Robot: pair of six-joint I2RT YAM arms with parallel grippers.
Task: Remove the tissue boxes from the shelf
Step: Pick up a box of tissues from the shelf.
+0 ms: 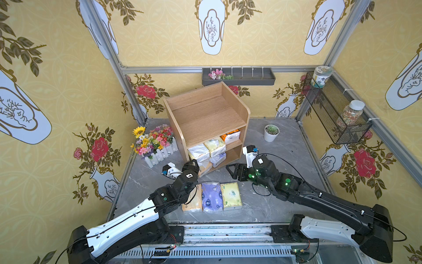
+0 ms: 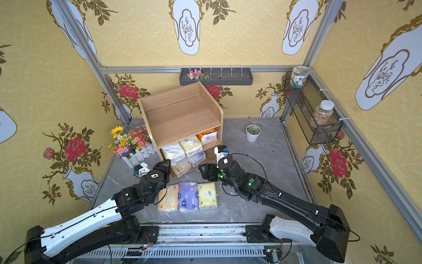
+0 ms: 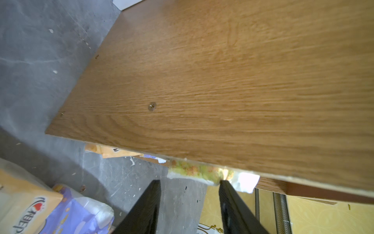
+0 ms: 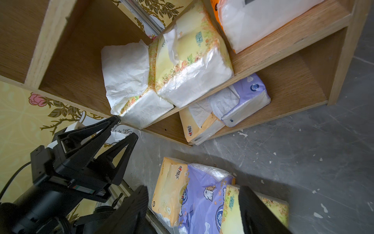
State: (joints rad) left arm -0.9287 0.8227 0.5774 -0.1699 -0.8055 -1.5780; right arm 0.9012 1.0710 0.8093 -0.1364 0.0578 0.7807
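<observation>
The wooden shelf stands at the back middle of the table. Its middle tier holds a crumpled pale yellow pack, another pale yellow pack and an orange-and-white pack. A tan pack and a lavender pack lie on the bottom tier. Three more tissue packs, tan, lavender and yellow, lie on the table in front. My left gripper is open at the shelf's left front corner, one fingertip at the crumpled pack's edge. My right gripper hangs open and empty before the shelf.
A flower arrangement in a white picket fence stands left of the shelf, and a potted succulent to its right. A dark wall tray hangs behind. A wire basket with jars hangs on the right wall.
</observation>
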